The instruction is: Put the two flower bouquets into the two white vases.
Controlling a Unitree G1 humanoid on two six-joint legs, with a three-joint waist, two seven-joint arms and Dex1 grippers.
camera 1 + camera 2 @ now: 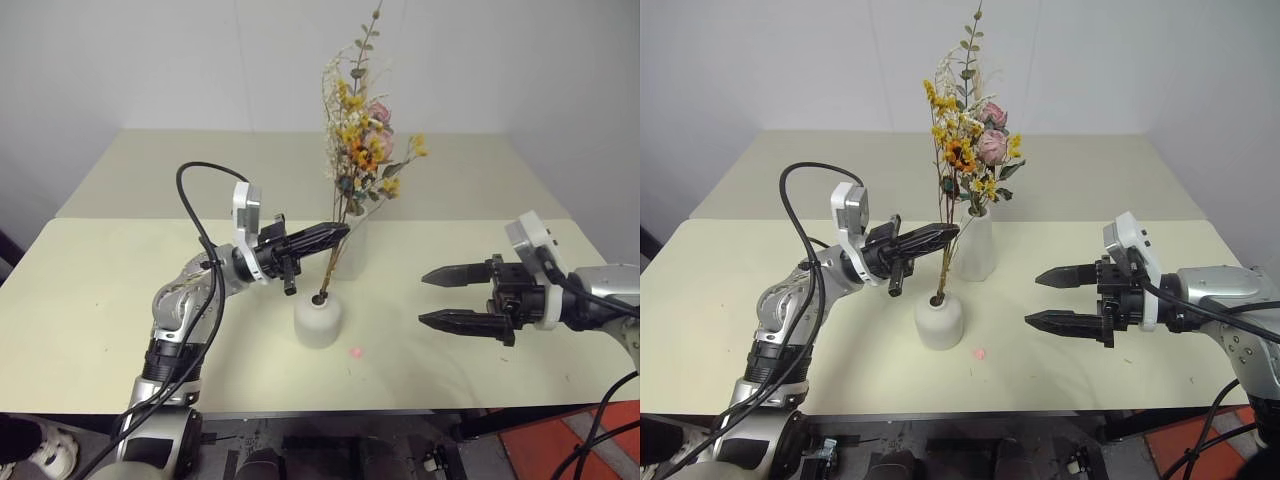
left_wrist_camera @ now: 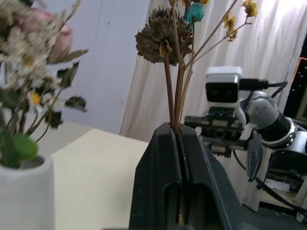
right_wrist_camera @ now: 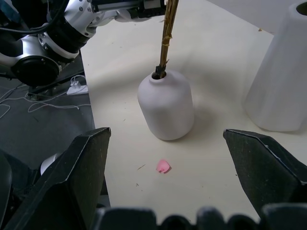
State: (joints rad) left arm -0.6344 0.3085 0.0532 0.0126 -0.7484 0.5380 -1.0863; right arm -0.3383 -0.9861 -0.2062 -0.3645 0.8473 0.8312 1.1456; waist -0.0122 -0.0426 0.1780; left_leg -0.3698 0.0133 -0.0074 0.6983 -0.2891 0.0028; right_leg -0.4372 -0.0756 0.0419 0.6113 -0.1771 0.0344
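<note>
Short round vase point(image 1: 319, 322): matte white. Tall cone vase point(image 1: 977, 247): matte white. Small bouquet point(image 1: 365, 150): orange-yellow blooms, thin brown stems. Large bouquet point(image 1: 983, 140): pink roses, cream sprigs, green leaves. Table point(image 1: 100, 300): pale cream-yellow, plain. Fallen petal point(image 3: 163, 166): pink. Left gripper point(image 1: 335, 232): black fingers, silver-grey wrist. Right gripper point(image 1: 428, 297): black fingers. Wall point(image 1: 150, 60): plain off-white.

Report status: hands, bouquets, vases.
Left hand shut on thin brown stems of small orange-yellow bouquet, stem ends in short round white vase. Right hand open, empty. Larger pink-rose bouquet in tall tapered white vase. Nothing blocking.
</note>
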